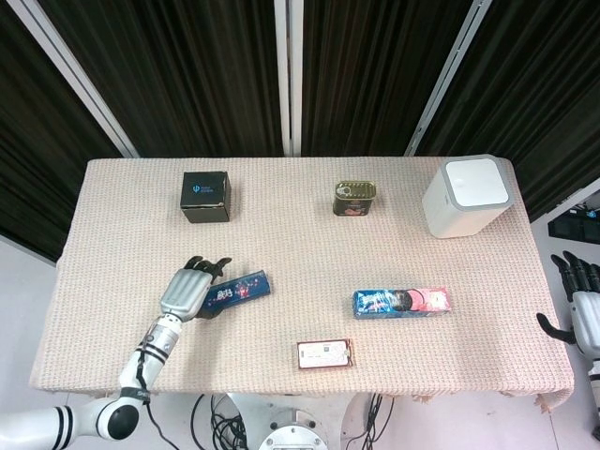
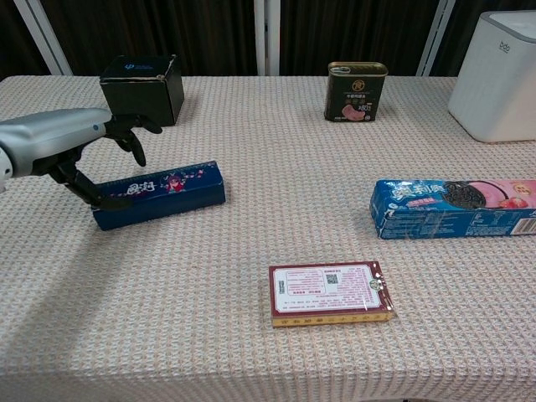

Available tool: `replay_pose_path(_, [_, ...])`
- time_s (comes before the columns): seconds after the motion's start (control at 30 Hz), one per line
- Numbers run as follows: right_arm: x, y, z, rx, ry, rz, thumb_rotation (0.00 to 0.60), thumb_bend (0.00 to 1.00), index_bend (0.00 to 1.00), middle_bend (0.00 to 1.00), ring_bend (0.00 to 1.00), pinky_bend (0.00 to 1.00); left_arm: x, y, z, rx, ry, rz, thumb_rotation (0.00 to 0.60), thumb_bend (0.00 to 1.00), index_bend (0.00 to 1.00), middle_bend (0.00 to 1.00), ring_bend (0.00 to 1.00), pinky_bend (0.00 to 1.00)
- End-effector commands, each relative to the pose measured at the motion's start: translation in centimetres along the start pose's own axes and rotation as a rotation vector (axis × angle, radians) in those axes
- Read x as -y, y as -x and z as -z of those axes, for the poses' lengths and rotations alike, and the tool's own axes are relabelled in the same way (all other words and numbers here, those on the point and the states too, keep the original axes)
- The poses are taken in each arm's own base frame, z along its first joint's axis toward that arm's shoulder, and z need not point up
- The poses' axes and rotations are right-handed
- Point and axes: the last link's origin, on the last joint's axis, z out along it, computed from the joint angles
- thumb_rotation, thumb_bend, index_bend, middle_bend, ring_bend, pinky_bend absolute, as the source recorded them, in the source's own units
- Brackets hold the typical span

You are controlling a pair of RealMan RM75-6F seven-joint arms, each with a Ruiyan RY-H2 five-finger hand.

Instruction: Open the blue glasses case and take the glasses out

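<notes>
Long blue printed glasses case [image 2: 157,195] lies closed, near left on the woven tablecloth. Left hand [image 2: 71,148] arches over its left end, thumb touching the near side, other fingers spread above; no firm hold yet. Right hand [image 1: 581,305] idle off the table's right edge, fingers apart. Opening and removal both remain.

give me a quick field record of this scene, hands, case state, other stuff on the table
task object: blue glasses case, lying flat, lid closed
left hand: left hand at the case's left end, thumb touching that end, other fingers arched above it
right hand: right hand off the table's right edge, holding nothing
glasses: not visible
other items: black box, tin can, white appliance, cookie pack, small card box
surface: table with beige woven cloth
</notes>
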Motion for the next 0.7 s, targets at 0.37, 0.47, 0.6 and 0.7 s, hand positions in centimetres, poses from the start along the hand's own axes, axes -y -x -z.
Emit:
replay_pose_path(0.37, [-0.15,0.04,0.0,0.014,0.007,0.001,0.6,0.2,0.0,0.0,0.0,0.0,0.09,0.29,-0.17,0.017,-0.007,0.014,0.6,0.34,0.15,0.42,0.22,0.13])
replay_pose_path(0.47, [-0.19,0.0,0.01,0.015,0.008,0.0,0.6,0.19,0.0,0.0,0.0,0.0,0.14,0.32,-0.23,0.022,-0.01,0.017,0.6,0.36,0.16,0.46,0.22,0.13])
replay_pose_path(0.6, [-0.22,0.0,0.04,0.017,0.008,0.001,0.6,0.19,0.0,0.0,0.0,0.0,0.17,0.3,-0.31,0.025,-0.015,0.025,0.6,0.38,0.16,0.49,0.23,0.13])
replay_pose_path(0.7, [-0.21,0.02,0.03,0.019,0.007,0.0,0.6,0.19,0.0,0.0,0.0,0.0,0.18,0.22,-0.32,0.028,-0.021,0.048,0.6,0.39,0.17,0.51,0.24,0.14])
